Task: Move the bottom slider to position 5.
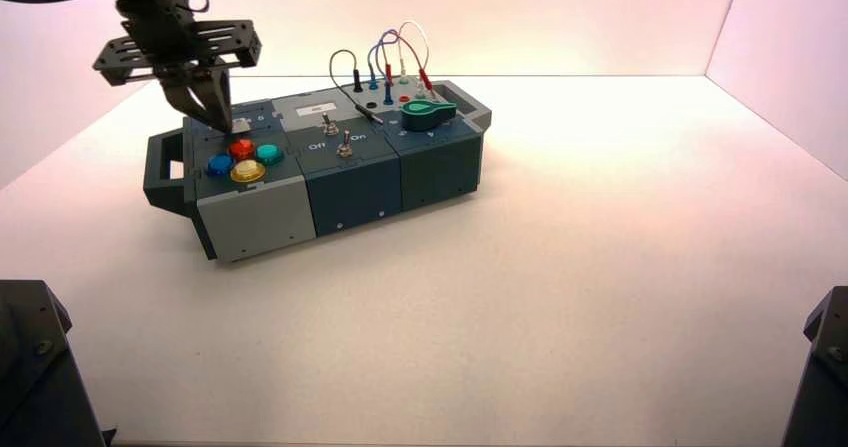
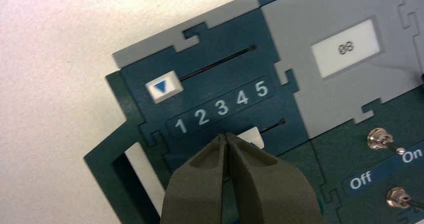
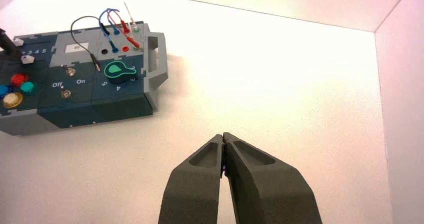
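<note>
The bottom slider [image 2: 251, 135] is a pale squarish knob, partly hidden behind my left fingertips. It stands partway along its slot, roughly below the 3 and 4, short of the slot end near position 5 [image 2: 261, 88]. My left gripper [image 2: 225, 135] is shut and empty, its tips against the knob's side towards the low digits. In the high view the left gripper [image 1: 222, 122] points down at the box's left end, beside the bottom slider [image 1: 241, 124]. My right gripper [image 3: 223, 136] is shut and empty, hovering over the table far from the box.
The other slider knob [image 2: 162, 86], marked with a blue triangle, sits at the 1 end of its slot. A small display [image 2: 345, 47] and two toggle switches [image 2: 377, 139] lie beside the panel. Four coloured buttons [image 1: 243, 159], a green knob [image 1: 428, 115] and wires [image 1: 390, 57] are on the box.
</note>
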Controlling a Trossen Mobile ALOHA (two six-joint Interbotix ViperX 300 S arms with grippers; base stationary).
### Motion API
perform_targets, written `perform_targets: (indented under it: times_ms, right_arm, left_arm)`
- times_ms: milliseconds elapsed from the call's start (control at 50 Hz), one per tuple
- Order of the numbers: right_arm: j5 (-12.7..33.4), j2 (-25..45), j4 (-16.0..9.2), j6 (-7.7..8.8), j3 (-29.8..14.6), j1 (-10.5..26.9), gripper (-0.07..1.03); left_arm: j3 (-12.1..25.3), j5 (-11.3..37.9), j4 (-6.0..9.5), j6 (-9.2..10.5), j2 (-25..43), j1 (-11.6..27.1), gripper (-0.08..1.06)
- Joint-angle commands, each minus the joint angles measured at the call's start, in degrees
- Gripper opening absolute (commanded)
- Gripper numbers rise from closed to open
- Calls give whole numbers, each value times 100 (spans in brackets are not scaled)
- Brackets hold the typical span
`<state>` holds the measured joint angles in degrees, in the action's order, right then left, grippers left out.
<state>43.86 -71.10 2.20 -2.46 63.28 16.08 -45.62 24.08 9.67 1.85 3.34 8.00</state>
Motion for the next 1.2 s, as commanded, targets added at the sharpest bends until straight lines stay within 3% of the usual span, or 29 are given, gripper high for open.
perform_targets:
  times_ms: [20, 580, 780, 1000, 1200]
  right_arm:
    - [-53, 44, 0, -9, -79, 35, -2]
    - [-62, 53, 9, -9, -79, 26, -2]
    - [-53, 88, 9, -9, -79, 26, -2]
    - [-35, 97, 0, -9, -79, 35, -2]
    - [-26, 97, -9, -9, -70, 26, -2]
  left_arm:
    - [149, -26, 18, 18, 9, 97, -3]
    - [598, -18, 18, 18, 439, 510, -3]
    - [519, 9, 26, 70, 466, 501, -3]
    - [141, -105, -44, 26, -185, 141, -3]
    - [-26, -70, -53, 9, -1336, -158, -3]
